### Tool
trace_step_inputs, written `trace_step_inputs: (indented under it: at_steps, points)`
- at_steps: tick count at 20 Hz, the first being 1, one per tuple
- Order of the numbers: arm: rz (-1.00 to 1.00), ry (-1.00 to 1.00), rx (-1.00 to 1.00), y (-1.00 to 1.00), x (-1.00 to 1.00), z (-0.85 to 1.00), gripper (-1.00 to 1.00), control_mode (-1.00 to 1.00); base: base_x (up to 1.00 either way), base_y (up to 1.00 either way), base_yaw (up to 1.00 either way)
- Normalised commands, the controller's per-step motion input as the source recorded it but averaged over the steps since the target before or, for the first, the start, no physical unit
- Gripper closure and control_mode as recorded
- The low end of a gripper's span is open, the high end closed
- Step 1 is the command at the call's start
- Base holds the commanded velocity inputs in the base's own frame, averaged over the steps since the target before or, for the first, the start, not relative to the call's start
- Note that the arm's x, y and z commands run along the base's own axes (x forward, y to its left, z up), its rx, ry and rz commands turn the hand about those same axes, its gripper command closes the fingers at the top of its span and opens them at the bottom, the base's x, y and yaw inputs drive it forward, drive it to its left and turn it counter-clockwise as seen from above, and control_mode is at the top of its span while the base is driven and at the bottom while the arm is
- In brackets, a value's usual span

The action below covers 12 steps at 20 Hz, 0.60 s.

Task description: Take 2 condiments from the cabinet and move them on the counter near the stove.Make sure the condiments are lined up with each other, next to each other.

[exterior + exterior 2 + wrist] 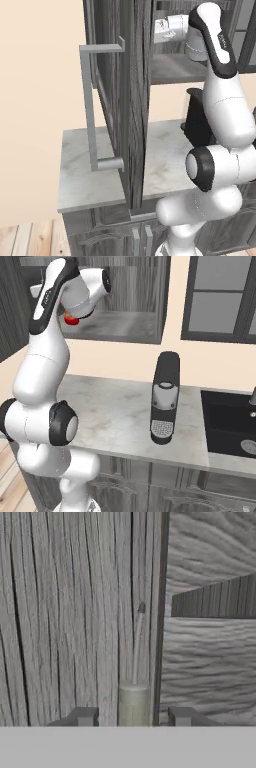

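From my remote station, the main risk I see is at the cabinet (131,100) opening. Its door stands swung out at centre frame of the left base view, edge-on to the arm, and a withdrawal that swings wide could clip it. I also judge a slip possible: the fingers sit high on a tall, narrow body, so the bottle could pivot or drop onto the shelf.

In the hand view the olive-yellow bottle (134,704) stands at lower centre, its thin nozzle rising up the frame against the wood-grain interior. The gripper (133,717) has its two fingertips on either side of the bottle's body, widely set, with a gap on each side; I read this as still open around the bottle.

In the right base view, a red object (71,319) shows at upper left beside the wrist, probably the red squeeze bottle, partly hidden. The counter (115,411) lies below, with a coffee machine (165,398) at centre.
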Motion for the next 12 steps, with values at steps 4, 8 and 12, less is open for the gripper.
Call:
trace_step_inputs:
  at_steps: [4,8,12]
  points:
    - [0.0,0.0,0.0,-0.34,-1.0,0.2,1.0,-1.0,0.0,0.0,0.0]
    - [0.0,0.0,-0.02,-0.41,-1.0,0.08,1.0,-1.0,0.0,0.0,0.0]
    - [-0.08,0.0,-0.08,-0.59,-0.93,-0.04,1.0,-1.0,0.0,0.0,0.0]
